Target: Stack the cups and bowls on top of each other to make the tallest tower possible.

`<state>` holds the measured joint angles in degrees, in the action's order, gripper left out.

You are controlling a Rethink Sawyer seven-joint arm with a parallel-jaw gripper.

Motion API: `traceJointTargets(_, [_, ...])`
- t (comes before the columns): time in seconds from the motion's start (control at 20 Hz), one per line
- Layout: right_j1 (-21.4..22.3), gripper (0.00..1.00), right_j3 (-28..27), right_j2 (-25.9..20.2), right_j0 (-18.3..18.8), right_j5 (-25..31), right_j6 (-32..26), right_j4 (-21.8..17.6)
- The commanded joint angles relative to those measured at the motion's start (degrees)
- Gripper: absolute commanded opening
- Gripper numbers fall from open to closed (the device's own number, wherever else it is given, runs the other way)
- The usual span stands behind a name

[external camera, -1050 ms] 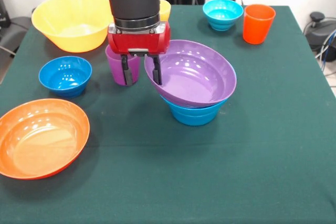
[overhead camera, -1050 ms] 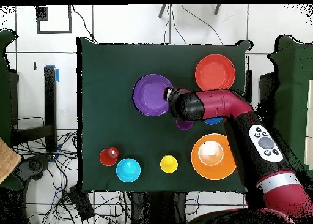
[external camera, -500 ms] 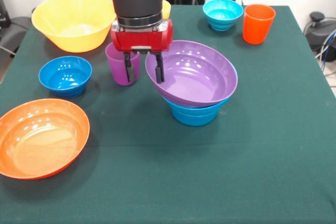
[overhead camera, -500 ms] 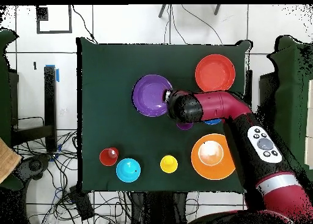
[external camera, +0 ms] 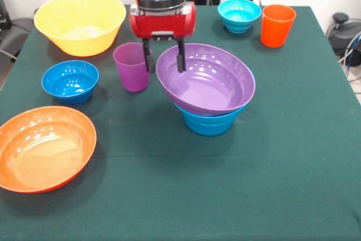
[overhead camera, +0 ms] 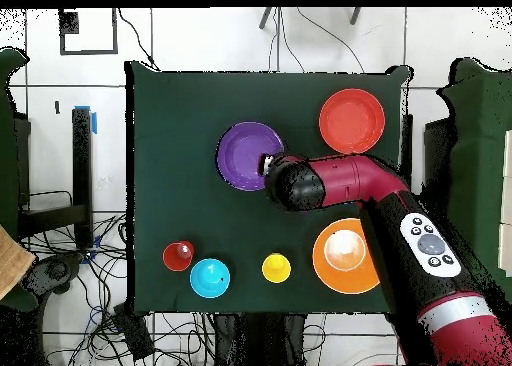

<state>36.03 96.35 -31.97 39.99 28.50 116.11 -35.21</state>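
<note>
We record the tool (external camera: 164, 62) spread and empty over the tilted purple bowl's (external camera: 206, 80) rim, atop a blue bowl (external camera: 208, 123).

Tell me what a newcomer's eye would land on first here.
The wide purple bowl sitting tilted on a blue bowl near the table's middle, with the red hand open just above its rim. Next, the big orange bowl at the front view's near left and the large yellow bowl behind it.
</note>
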Motion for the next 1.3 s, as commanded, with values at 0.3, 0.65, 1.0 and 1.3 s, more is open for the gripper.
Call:
traceJointTargets(0.3, [1.9, 1.00, 4.8, -0.9, -2.0, 5.0, -3.8, 1.9])
traceJointTargets(0.65, [1.2, 1.00, 4.4, -1.0, -1.7, 4.8, -4.6, 1.7])
traceJointTargets(1.0, [0.2, 1.00, 3.7, -1.3, -1.5, 4.5, -4.8, 1.8])
traceJointTargets(1.3, [-1.5, 1.00, 1.4, -1.4, -0.8, 4.7, -7.0, 0.7])
